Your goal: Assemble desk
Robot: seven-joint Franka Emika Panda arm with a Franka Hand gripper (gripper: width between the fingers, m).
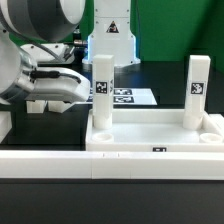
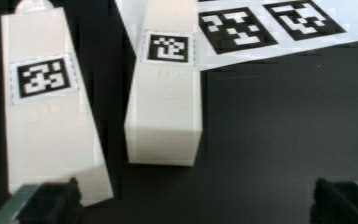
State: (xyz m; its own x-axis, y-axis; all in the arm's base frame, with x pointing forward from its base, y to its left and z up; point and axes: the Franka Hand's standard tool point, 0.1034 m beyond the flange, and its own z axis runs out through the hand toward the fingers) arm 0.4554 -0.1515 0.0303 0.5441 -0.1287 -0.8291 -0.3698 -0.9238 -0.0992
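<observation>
The white desk slab lies on the black table at the exterior view's right. Two white legs stand upright in its far corner sockets, one on the left and one on the right, each with a tag. In the wrist view two more tagged white legs lie flat side by side on the table, one and the other. My gripper is open and empty above them. One dark fingertip overlaps the end of the first lying leg, and the other fingertip is over bare table.
The marker board lies just beyond the lying legs and also shows behind the slab in the exterior view. A long low white rail runs along the front. The arm fills the exterior view's left.
</observation>
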